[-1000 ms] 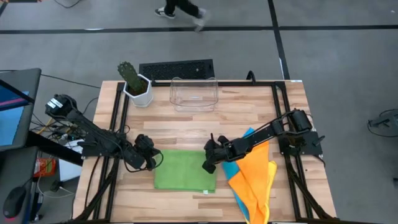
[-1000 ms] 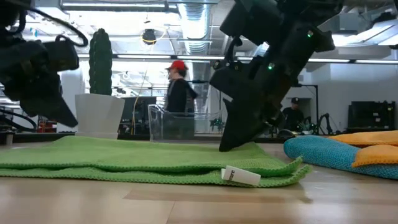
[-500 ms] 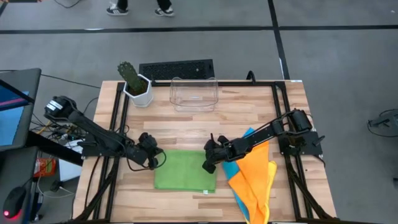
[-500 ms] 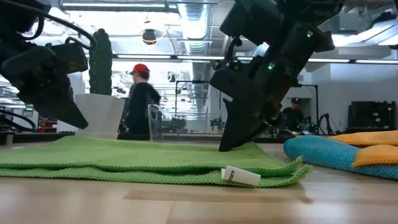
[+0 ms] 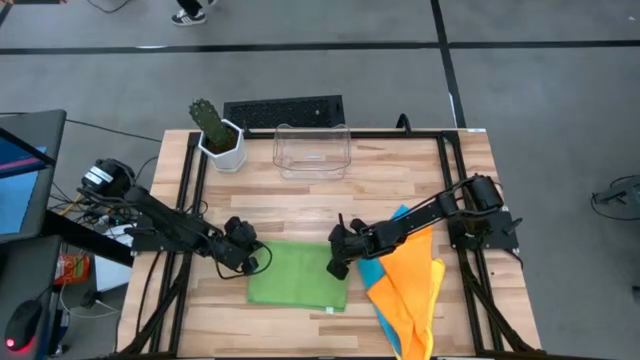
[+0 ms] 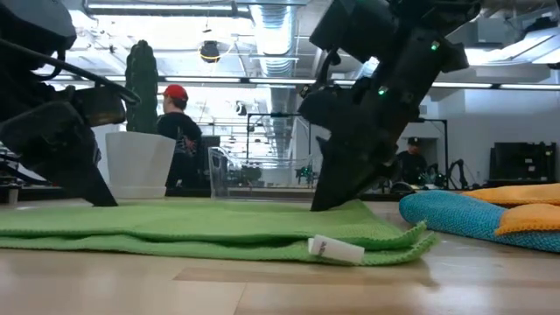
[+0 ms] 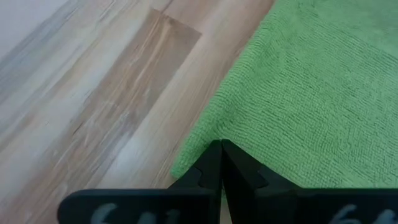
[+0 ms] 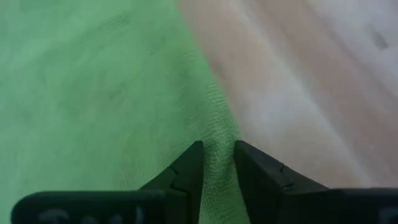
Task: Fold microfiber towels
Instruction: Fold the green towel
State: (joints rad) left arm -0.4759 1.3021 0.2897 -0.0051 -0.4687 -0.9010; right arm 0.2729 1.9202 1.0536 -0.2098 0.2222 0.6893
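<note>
grippers at green towel [image 5: 297, 274] edges: left gripper [image 5: 252, 262] closed, right gripper [image 5: 338, 266] part open.

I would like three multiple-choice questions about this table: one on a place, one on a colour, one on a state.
1. Where is the clear bin?
A. far edge, beside the potted cactus
B. on the green towel
C. under the orange towel

2. Which colour is the towel spread between both grippers?
A. blue
B. green
C. yellow

3. How are the right gripper's jaws?
A. wide open
B. out of view
C. part open at the green towel's edge

Key: 1 A, clear bin stands next to potted cactus. 2 B, green towel. 3 C, right gripper is part open.
</note>
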